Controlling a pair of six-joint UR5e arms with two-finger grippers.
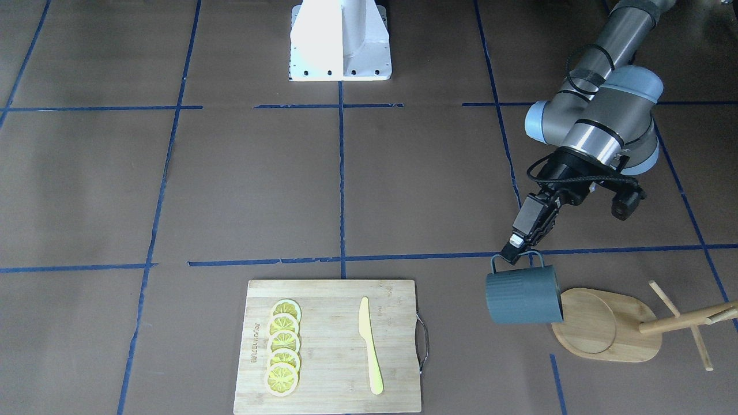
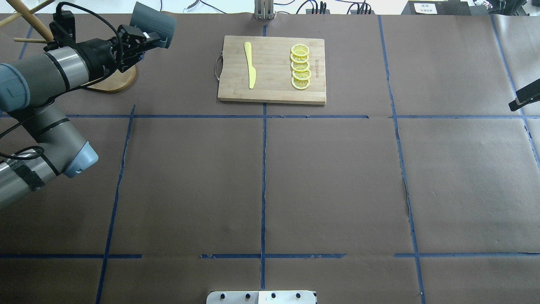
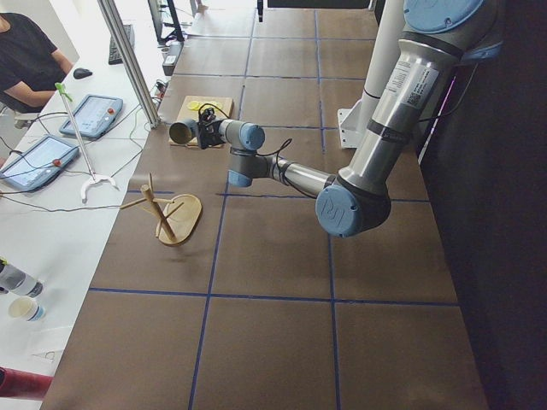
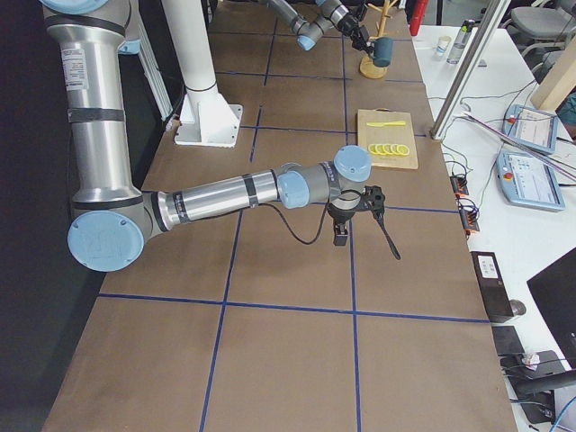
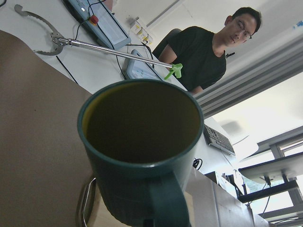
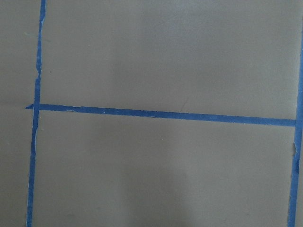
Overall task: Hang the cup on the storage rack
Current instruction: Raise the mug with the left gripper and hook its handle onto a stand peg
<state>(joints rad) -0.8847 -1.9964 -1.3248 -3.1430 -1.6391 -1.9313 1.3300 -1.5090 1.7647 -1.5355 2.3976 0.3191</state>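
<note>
Gripping the cup point(image 1: 522, 297) by its loop handle, the left gripper point(image 1: 517, 249) had its fingers pinched on the loop. The cup lay on its side, lifted off the table point(image 2: 337, 177), with the handle turned toward the robot.

- Cup mouth faced the rack point(image 1: 605, 325); the wrist view looked straight into the dark, yellowish inside.
- In the front view the cup's rim overlapped the edge of the rack's oval base. From the left side the two read as near but apart.
- Cup was on no peg.
- Rack stood upright at the table's far left corner, with its post point(image 1: 680, 324) and thin cross pegs bare.

Right gripper point(image 4: 360, 211) hung over the table well away from the cup, toward the other end. Its wrist camera showed only brown paper and blue tape lines — I could not tell whether the fingers were spread or together.

Elsewhere, a board point(image 1: 328, 374) sat mid-table at the far edge. It carried a row of lemon slices point(image 1: 283, 349) and a yellow knife point(image 1: 369, 346) side by side, not touching. A person point(image 5: 203, 52) in a dark shirt sat at the desk beyond the table.
</note>
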